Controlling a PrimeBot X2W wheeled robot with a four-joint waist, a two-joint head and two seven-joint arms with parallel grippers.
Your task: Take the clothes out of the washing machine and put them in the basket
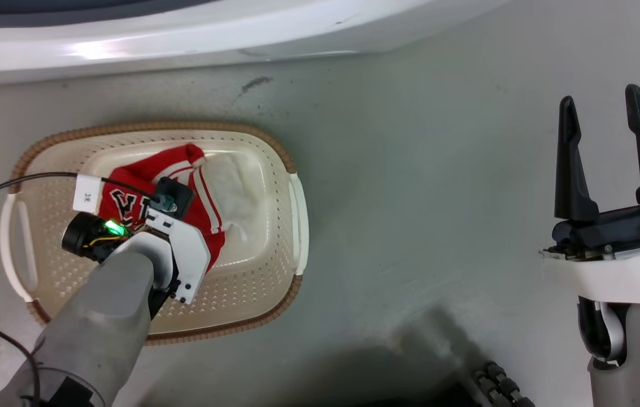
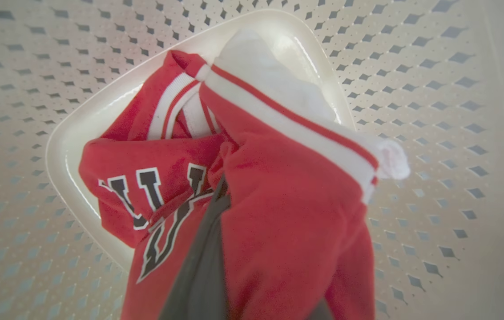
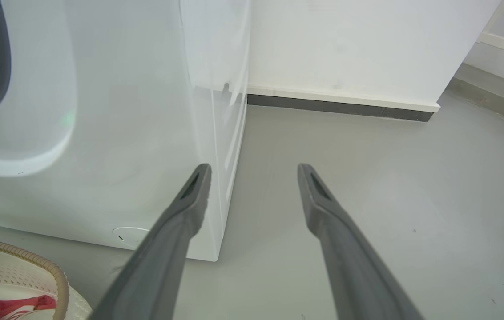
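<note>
One bundle of clothes [image 1: 181, 167] already lies in the basket [image 1: 274, 147], bunched around my left gripper [image 2: 243, 209]. Its jaws are closed on the fabric. I judge letting go is what remains here. The washer [image 3: 100, 133] stands just left of my right gripper [image 1: 600, 99], which is spread wide and empty. Its drum is hidden, so more may wait.

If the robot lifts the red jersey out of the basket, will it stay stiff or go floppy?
Probably floppy: the red jersey lies crumpled in folds in the basket. It looks thin, so likely light. Soft cloth shouldn't roll or break.
</note>
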